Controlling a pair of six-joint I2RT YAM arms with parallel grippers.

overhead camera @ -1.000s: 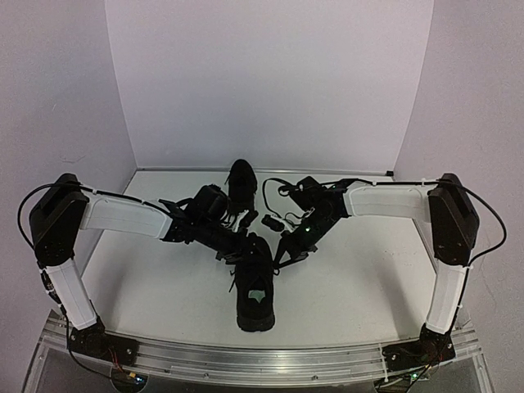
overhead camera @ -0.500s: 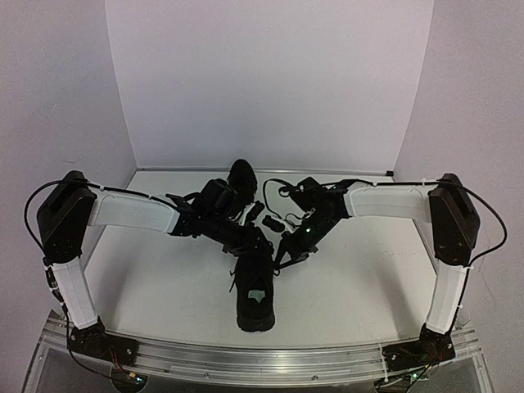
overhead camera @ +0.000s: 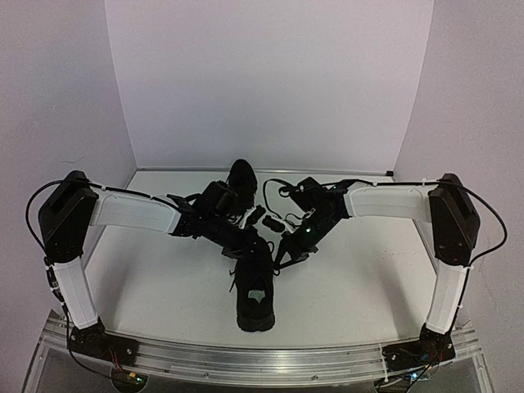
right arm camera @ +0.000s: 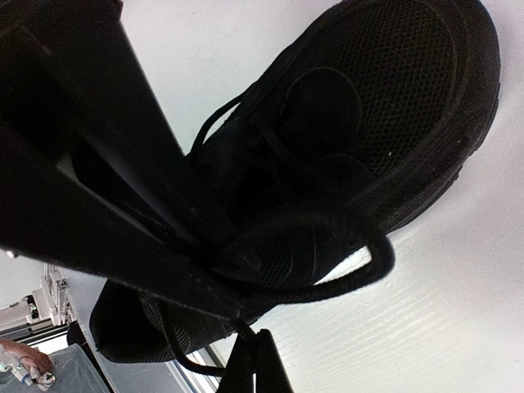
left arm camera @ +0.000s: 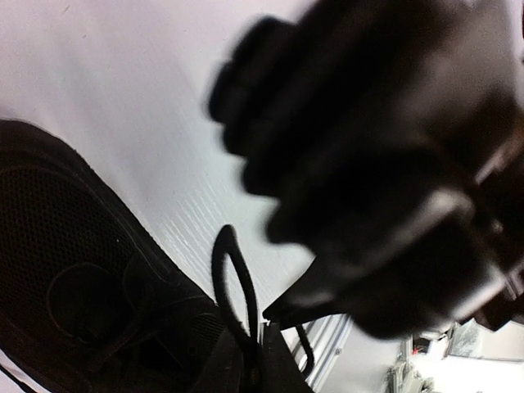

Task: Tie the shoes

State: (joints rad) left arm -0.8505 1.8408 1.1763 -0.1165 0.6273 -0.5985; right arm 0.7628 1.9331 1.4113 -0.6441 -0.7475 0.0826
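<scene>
The near black shoe (overhead camera: 255,288) lies in the middle of the table with its toe towards the arms, and a pale insole label shows inside it. The second shoe (overhead camera: 241,178) lies at the back. My left gripper (overhead camera: 247,243) and right gripper (overhead camera: 281,252) meet over the near shoe's laces. In the left wrist view my left gripper (left arm camera: 264,354) is shut on a thin black lace loop (left arm camera: 232,278) beside the shoe (left arm camera: 74,286). In the right wrist view my right gripper (right arm camera: 260,354) is shut on another lace loop (right arm camera: 364,266) of the shoe (right arm camera: 360,115).
The black cable of my right arm loops over the white table (overhead camera: 368,270) behind the arm. White walls close in the back and both sides. A metal rail (overhead camera: 270,360) runs along the near edge.
My left arm has swung right and in towards the near shoe's laces over the last second. My right arm and both shoes have hardly moved.
</scene>
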